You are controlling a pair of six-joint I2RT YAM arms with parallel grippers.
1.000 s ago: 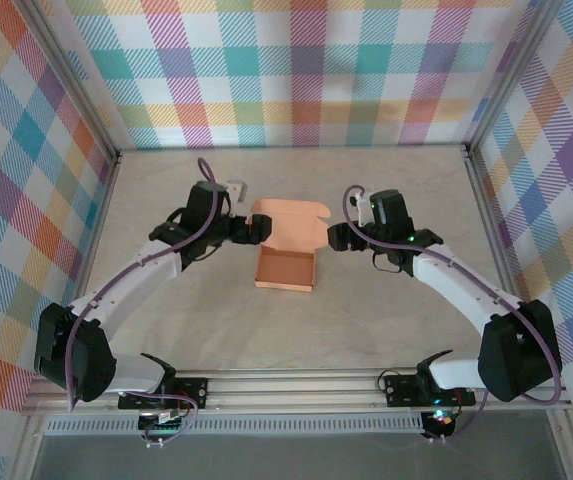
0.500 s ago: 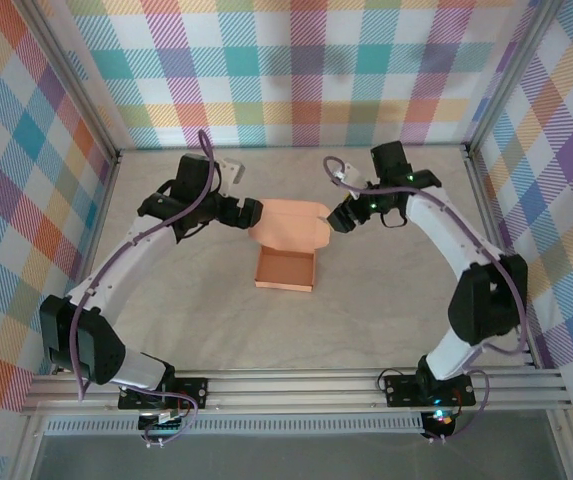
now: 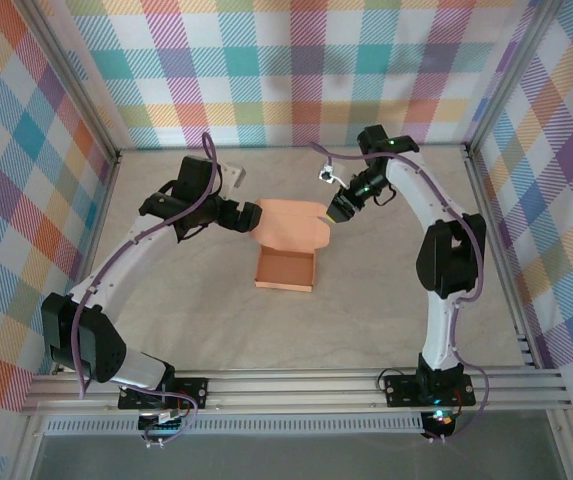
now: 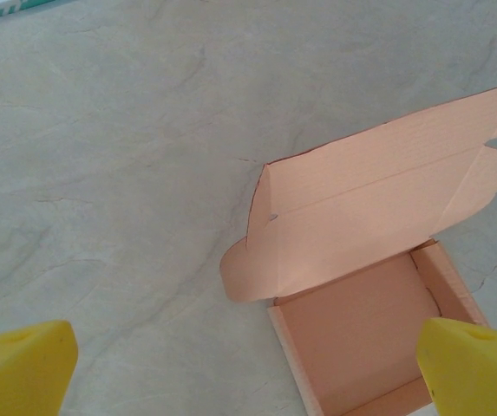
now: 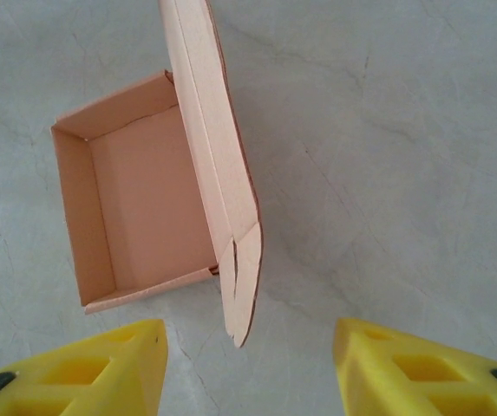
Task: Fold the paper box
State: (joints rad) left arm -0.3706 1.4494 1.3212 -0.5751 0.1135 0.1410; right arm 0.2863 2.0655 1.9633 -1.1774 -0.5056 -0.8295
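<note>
1. Presently, the paper box (image 3: 286, 262) is found at the middle of the desk (image 3: 186, 310). Its tray (image 5: 148, 208) is already formed, and its lid (image 3: 288, 224) is raised from the far wall and not yet closed.
2. The left gripper (image 3: 251, 216) is held wide, with nothing between its fingers, just beside the left end of the lid. The right gripper (image 3: 338, 210) is spread less widely, with nothing gripped. The lid's rounded end flap (image 5: 244, 290) is seen in its gap, untouched.
3. The step in hand is judged to be the closing of the lid, so the lid should be pushed down about its crease rather than pinched.
4. Both ends should be pressed evenly, so that the thin card is not twisted and the tray is not dragged across the desk.
5. The end flaps should be bent inward first and guided inside the tray's side walls; otherwise they may be caught on the rim and crumpled.
6. Light contact is advised, since the empty tray is likely to slide or tip under a sideways push.
</note>
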